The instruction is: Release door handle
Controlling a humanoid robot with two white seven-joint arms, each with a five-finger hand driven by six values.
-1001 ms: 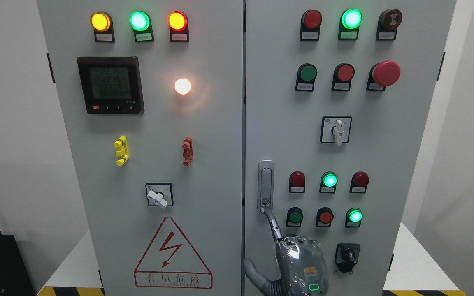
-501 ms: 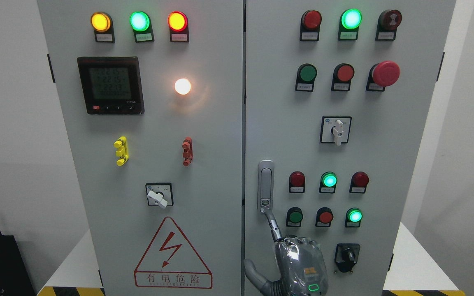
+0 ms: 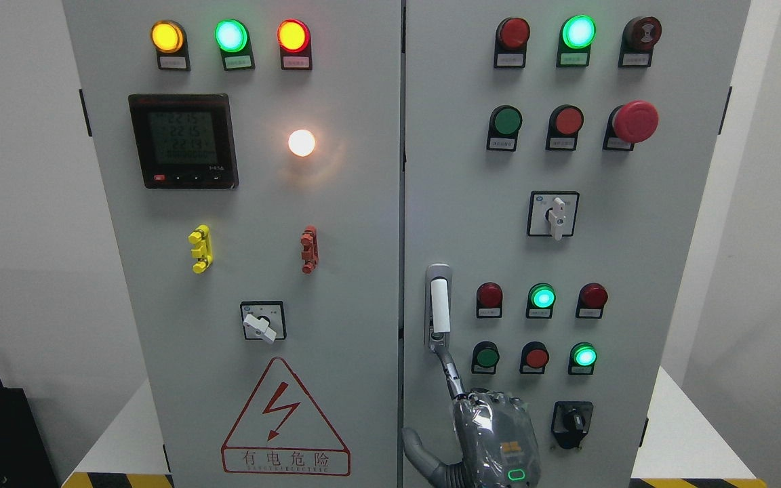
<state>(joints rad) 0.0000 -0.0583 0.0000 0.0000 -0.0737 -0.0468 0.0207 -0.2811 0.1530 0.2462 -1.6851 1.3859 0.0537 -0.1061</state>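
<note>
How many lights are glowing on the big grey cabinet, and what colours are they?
Green lights: 4
Yellow light: 1
Red light: 1
White light: 1
Total: 7 glowing lights

A two-door control cabinet [image 3: 363, 203] fills the view. On the left door a row of indicator lamps [image 3: 230, 35] sits above a digital meter [image 3: 183, 140], with a rotary switch [image 3: 262, 321] lower down above a warning triangle [image 3: 285, 420]. On the right door, the door handle [image 3: 438, 306] stands near the centre seam, left of pushbuttons [image 3: 541, 298]; a robot hand [image 3: 492, 434] rises below it, one finger touching the handle's foot
</note>
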